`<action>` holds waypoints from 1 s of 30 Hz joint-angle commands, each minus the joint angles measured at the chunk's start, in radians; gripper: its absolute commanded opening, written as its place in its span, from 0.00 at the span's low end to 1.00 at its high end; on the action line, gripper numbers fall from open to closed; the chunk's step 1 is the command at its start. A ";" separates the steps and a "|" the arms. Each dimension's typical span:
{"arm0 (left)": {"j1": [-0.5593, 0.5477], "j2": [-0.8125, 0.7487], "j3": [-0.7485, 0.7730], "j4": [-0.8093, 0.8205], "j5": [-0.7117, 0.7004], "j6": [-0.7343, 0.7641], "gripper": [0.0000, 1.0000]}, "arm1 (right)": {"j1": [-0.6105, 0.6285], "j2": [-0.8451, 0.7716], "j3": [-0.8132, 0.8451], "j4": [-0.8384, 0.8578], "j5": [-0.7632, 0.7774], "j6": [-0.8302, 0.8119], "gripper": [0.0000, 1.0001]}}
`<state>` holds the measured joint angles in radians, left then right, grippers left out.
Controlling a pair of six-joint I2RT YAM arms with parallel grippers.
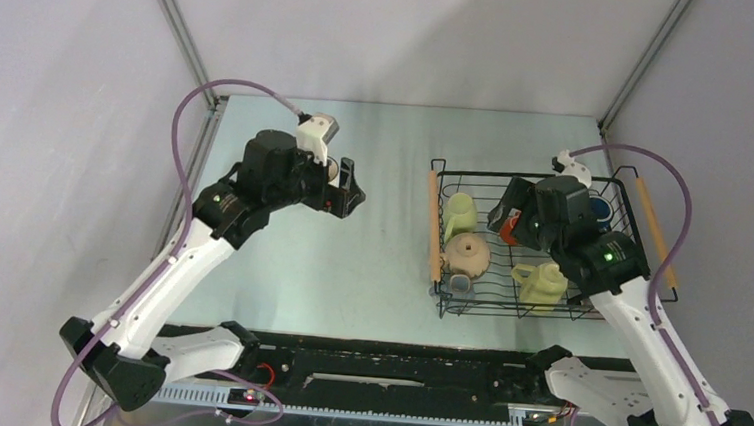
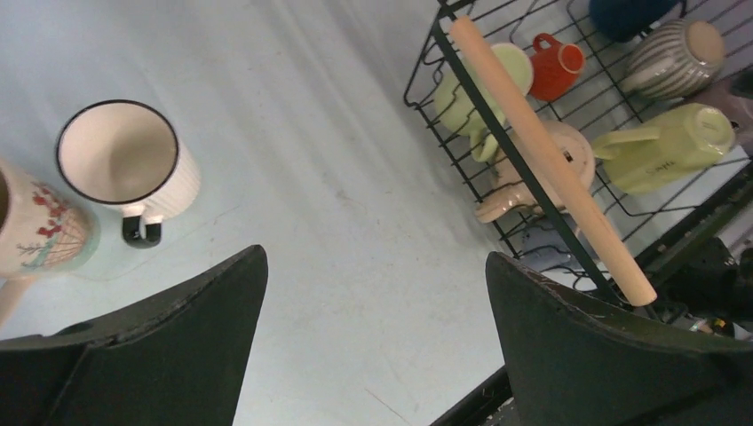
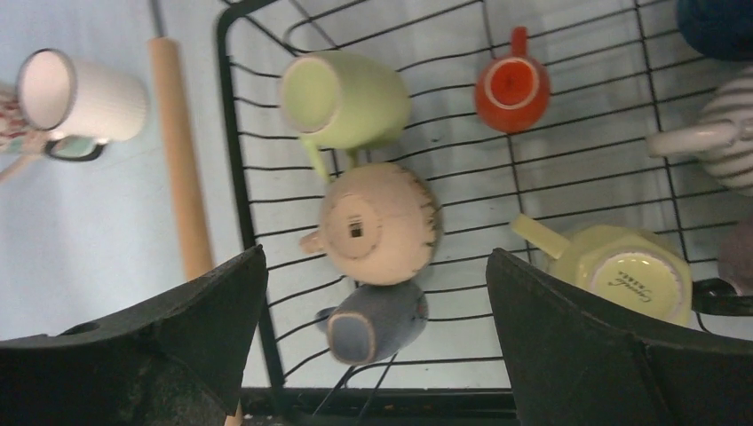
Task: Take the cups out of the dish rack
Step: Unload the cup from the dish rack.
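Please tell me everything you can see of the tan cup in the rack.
The tan cup looks like matte ceramic, round and squat, with a stubby handle. It stands upside down on the wires of the rack, base up, a small square mark at its middle. A yellow-green cup and a grey cup lie close on either side; whether they touch it is unclear.

Pale table (image 1: 369, 263), grey walls (image 1: 50, 100)

White links (image 1: 162, 286), black joints (image 1: 271, 161), black-fingered left end effector (image 2: 375, 257) — purple cables (image 1: 232, 82), green lights (image 1: 608, 256).
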<state>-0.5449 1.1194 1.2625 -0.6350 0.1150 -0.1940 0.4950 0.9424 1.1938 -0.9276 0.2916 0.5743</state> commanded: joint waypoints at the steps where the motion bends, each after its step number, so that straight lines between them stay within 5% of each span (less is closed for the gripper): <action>1: -0.016 -0.049 -0.096 0.133 0.070 -0.019 1.00 | -0.094 0.037 -0.049 0.075 -0.033 0.000 1.00; 13: -0.018 -0.058 -0.186 0.191 0.152 -0.013 1.00 | -0.274 0.311 -0.111 0.247 -0.049 -0.071 0.91; 30: -0.018 -0.040 -0.210 0.225 0.205 -0.038 1.00 | -0.365 0.586 -0.111 0.388 -0.050 -0.118 0.83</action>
<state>-0.5556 1.0798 1.0752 -0.4492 0.2947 -0.2195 0.1497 1.4979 1.0801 -0.6041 0.2359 0.4858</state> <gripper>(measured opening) 0.996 0.846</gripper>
